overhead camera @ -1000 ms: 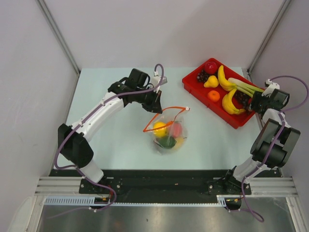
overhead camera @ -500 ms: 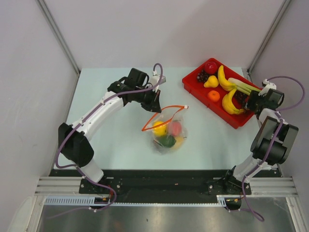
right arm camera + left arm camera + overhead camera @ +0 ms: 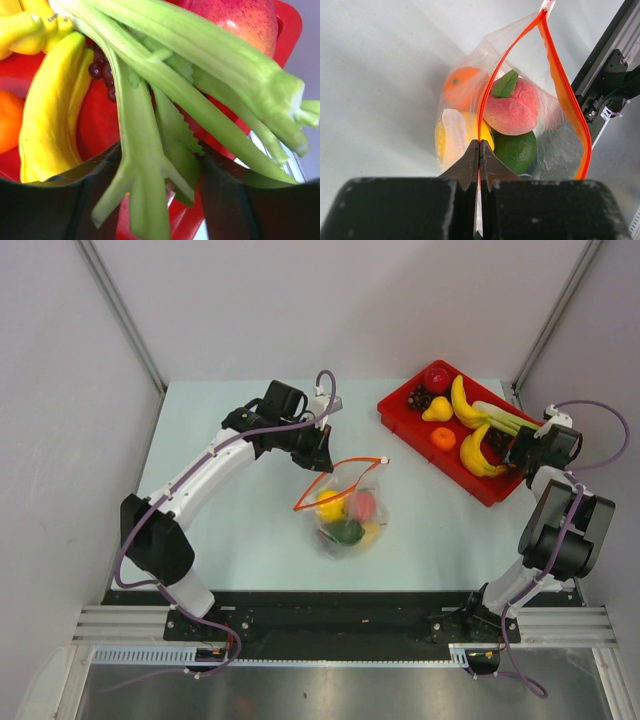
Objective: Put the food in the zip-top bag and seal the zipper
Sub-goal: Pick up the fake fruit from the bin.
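Note:
The clear zip-top bag [image 3: 350,518] lies mid-table holding an orange [image 3: 461,82], a pink peach [image 3: 512,107], a green fruit [image 3: 517,150] and a yellow fruit [image 3: 445,142]. Its mouth gapes, and the orange-red zipper [image 3: 487,100] forms an open loop. My left gripper [image 3: 479,145] is shut on the far-left side of the zipper, partway between its ends in the top view [image 3: 318,452]. My right gripper [image 3: 160,150] is open at the red tray's right end [image 3: 518,448], its fingers on either side of green celery stalks [image 3: 200,75].
The red tray [image 3: 400,405] at the back right holds a red apple [image 3: 436,378], a yellow pear [image 3: 437,410], an orange [image 3: 443,437], dark grapes [image 3: 420,397], bananas [image 3: 465,405] and the celery. Grey walls enclose the table.
My right gripper has moved a little left, further over the tray and around the celery. The left gripper and the bag have stayed still.

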{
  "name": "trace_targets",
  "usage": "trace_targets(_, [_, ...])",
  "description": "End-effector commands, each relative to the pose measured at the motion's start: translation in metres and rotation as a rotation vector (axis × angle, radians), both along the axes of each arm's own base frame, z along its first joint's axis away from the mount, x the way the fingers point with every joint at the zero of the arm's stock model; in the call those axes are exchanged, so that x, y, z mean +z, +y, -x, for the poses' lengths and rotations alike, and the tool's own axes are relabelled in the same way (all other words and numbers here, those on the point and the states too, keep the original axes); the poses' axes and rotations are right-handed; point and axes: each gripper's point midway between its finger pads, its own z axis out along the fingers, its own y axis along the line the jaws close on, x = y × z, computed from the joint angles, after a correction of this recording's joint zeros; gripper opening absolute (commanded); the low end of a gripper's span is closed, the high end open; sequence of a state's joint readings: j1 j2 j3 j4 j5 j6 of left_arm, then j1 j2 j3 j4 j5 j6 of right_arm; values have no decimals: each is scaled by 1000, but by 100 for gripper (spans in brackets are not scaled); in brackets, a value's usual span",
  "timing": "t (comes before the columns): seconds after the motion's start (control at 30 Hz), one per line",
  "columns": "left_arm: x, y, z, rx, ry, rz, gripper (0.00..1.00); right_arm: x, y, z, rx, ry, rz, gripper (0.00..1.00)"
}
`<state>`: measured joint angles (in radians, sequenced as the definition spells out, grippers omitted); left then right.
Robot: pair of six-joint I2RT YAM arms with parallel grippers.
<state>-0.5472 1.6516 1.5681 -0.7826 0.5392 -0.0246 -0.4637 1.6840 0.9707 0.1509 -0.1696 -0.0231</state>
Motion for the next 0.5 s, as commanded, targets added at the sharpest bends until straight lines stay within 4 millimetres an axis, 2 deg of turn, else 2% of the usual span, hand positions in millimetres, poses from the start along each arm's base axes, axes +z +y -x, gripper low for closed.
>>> trace_targets(0.0, [18,-3,-6,-19,-49,43,0,-26,-13,17,-96,87,1,70])
trace_targets(0.07, [18,-3,-5,-20,-50,41,0,-24,-14,18,-96,86,-3,72])
trace_targets(0.2, [17,-2,-7,-15,-49,39,0,-26,-10,17,-82,99,15,65])
trace_targets(0.27, [16,-2,-7,-15,-47,36,0,-24,-4,14,-53,94,18,54])
trace_targets(0.3, [16,-2,-8,-15,-48,36,0,-24,1,14,-26,94,13,40])
trace_targets(0.4, [16,-1,-8,-12,-46,35,0,-17,6,14,-4,84,7,27])
trace_targets(0.47, [18,-1,-7,-11,-47,39,0,-10,10,15,8,74,-2,23])
